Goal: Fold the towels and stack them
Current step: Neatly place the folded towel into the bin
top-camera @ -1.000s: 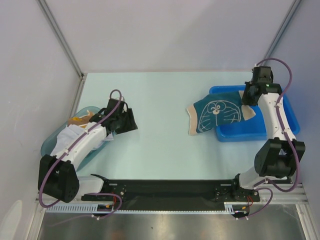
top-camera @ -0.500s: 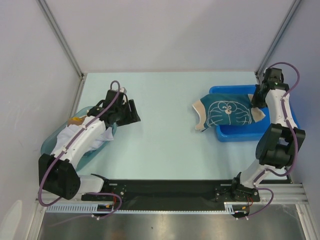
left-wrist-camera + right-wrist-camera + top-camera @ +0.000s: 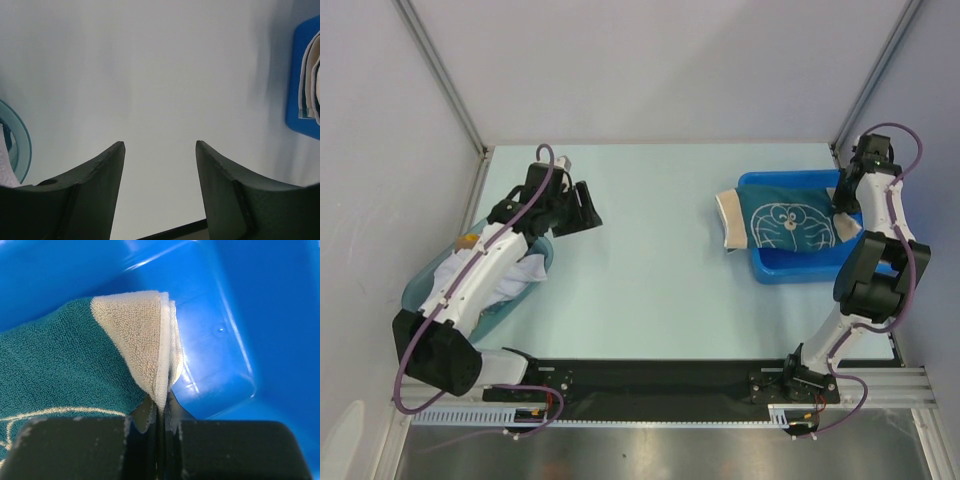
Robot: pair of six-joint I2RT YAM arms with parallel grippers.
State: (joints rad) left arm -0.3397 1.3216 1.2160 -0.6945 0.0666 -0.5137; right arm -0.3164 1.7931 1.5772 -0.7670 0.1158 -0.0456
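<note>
seen from above, with 12 o'clock at the far edge of the table (image 3: pixel 650 270), the teal towel (image 3: pixel 782 222) lies at about 2 o'clock, spread across the blue bin (image 3: pixel 800 274). its pale cartoon-face line drawing faces up. its beige-backed edge at the 9 o'clock side hangs over the bin's wall onto the table, and in the left wrist view that edge shows as several layers (image 3: pixel 306 75) against the blue wall (image 3: pixel 296 110). the right gripper (image 3: pixel 844 198) is at the 3 o'clock end of the towel, above the bin. its wrist view shows the jaws pinched tight (image 3: pixel 160 405) on a corner of the towel (image 3: pixel 55 365), where the beige terry underside and white hems stand up in a folded point, lifted off the bin floor (image 3: pixel 215 315). the left gripper (image 3: pixel 582 208) is at about 10 o'clock over bare table, pointing toward 4 o'clock, its jaws spread wide with nothing between them (image 3: pixel 160 146). just beside it, at its 7 o'clock, is the teal tub (image 3: pixel 420 292), at 9 o'clock on the table, with the left arm reaching across it. a crumpled white towel (image 3: pixel 520 272) lies inside the tub, and a bit of orange cloth (image 3: pixel 468 240) shows at the tub's far rim. the left wrist view catches the tub's curved rim (image 3: pixel 24 145) at its 8 o'clock edge.
</note>
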